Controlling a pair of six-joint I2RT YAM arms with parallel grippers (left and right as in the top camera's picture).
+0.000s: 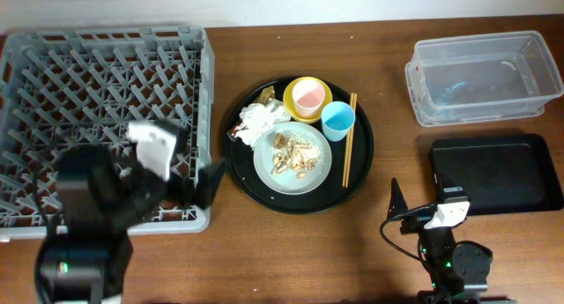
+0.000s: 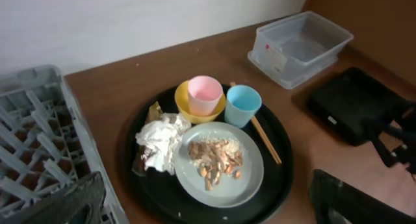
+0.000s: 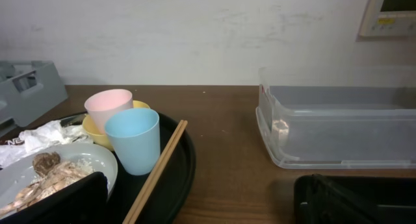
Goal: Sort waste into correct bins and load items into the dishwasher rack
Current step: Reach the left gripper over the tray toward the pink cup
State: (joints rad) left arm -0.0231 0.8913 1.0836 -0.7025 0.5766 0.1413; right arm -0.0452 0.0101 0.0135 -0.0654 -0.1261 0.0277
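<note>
I judge this to be the very start of the job: nothing is sorted and nothing is loaded. My left gripper [image 1: 198, 182] hangs over the right edge of the dishwasher rack [image 1: 106, 84], jaws wide apart and holding nothing. My right gripper [image 1: 421, 207] sits low at the near right of the table, just left of the flat black tray [image 1: 493, 174], jaws likewise apart and holding nothing. Everything I must handle lies on the round black tray [image 1: 366, 159] in the middle. The plate [image 1: 317, 167] is on its near side with the food scraps [image 1: 291, 152] heaped on it. The crumpled napkins [image 1: 257, 121] touch the plate's far left edge, with the shiny wrapper [image 2: 155, 112] tucked at their far side. The pink cup [image 1: 307, 94] stands inside the yellow bowl [image 1: 291, 100] at the far side, and the blue cup [image 1: 337, 119] stands just right of the bowl. The chopsticks [image 1: 349, 138] lie along the right side, running near to far. The clear tub [image 1: 483, 77] waits at the far right. I think the waste should go first: the napkins are closest to my left gripper and the chopsticks to my right. The chopsticks lie flat and thin beside the blue cup, so I would need to come straight down on them without knocking it. Which bin takes which waste I cannot tell from here.
</note>
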